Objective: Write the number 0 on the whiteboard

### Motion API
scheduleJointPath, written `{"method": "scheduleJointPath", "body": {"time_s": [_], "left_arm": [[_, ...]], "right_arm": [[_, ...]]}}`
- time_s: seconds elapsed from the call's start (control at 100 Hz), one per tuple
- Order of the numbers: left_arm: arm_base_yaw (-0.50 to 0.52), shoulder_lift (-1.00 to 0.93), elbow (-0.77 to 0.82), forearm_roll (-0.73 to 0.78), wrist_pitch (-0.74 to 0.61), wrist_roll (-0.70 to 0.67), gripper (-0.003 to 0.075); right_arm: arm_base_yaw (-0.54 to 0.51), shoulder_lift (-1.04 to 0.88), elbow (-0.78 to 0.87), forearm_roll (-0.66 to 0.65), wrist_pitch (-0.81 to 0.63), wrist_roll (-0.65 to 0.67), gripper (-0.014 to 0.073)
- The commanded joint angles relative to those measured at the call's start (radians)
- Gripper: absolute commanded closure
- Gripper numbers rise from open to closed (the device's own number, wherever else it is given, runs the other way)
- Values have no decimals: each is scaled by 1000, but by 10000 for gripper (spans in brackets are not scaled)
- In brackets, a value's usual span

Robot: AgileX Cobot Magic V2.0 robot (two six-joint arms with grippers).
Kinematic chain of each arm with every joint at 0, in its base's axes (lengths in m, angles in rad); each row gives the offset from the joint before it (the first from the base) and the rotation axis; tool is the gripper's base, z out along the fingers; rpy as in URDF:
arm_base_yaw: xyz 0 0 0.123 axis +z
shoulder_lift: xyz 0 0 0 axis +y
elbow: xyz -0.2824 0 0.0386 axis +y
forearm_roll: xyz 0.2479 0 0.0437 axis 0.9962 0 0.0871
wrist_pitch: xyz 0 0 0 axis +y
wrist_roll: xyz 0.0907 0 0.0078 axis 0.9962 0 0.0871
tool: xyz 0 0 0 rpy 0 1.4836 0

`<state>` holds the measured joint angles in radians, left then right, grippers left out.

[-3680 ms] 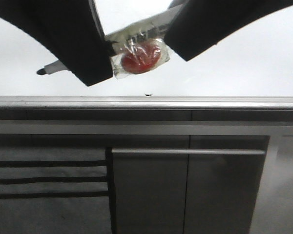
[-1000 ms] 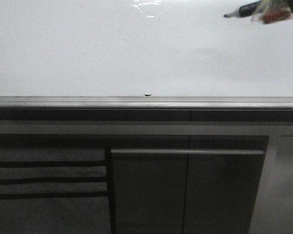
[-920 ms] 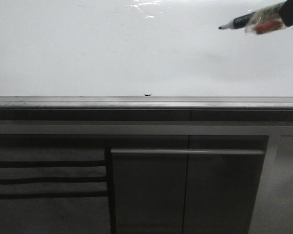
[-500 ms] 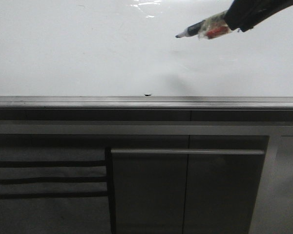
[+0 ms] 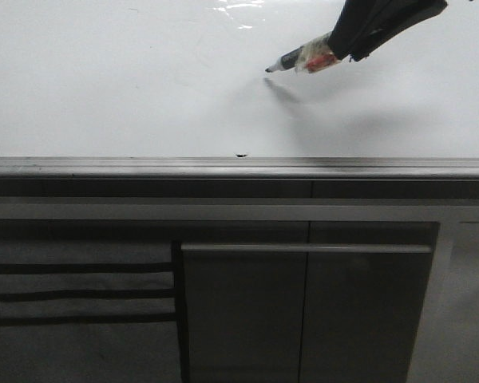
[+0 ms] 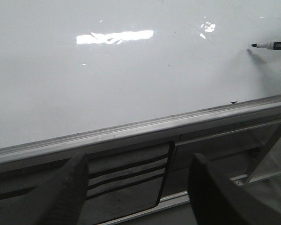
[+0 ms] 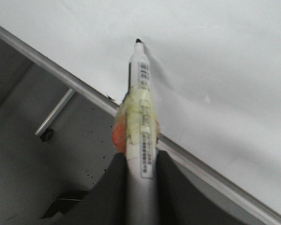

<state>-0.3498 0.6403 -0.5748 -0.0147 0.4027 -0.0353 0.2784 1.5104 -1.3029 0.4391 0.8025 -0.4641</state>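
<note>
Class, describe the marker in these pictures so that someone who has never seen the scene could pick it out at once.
Start at the whiteboard, the wide glossy white board with a grey rim. Near its upper right, the right gripper clamps the marker, a white pen with a black tip. Clear tape holding something red wraps its barrel, unlike the tiny black speck by the rim.

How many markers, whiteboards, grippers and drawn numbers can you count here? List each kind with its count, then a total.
Markers: 1, the marker held by the right gripper
Whiteboards: 1, the whiteboard
Grippers: 2, the right one and the left gripper
Drawn numbers: 0, no number on the board yet
Total: 4
</note>
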Motion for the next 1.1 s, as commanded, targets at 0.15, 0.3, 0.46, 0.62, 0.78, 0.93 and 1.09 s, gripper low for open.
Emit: {"method": "scheduleJointPath", "body": {"time_s": [0.15, 0.3, 0.46, 0.62, 0.78, 0.93, 1.09], "left_arm": [[3, 4, -26, 0, -80, -11, 300], [3, 4, -26, 5, -80, -11, 300], [3, 4, -26, 5, -80, -11, 300], [3, 4, -26, 5, -80, -11, 300], [3, 4, -26, 5, -74, -11, 300], [1, 4, -26, 5, -46, 16, 300], [-48, 7, -28, -41, -25, 141, 300]], "right_arm": [[8, 85, -84, -39, 118, -12, 557], [-43, 63, -87, -83, 138, 12, 557], [-53, 24, -140, -39, 92, 12, 557], [15, 35, -174, -29, 61, 10, 557], [89, -3, -151, -29, 160, -69, 557], [159, -133, -32, -29, 153, -219, 557], [210, -264, 92, -29, 153, -337, 557]]}}
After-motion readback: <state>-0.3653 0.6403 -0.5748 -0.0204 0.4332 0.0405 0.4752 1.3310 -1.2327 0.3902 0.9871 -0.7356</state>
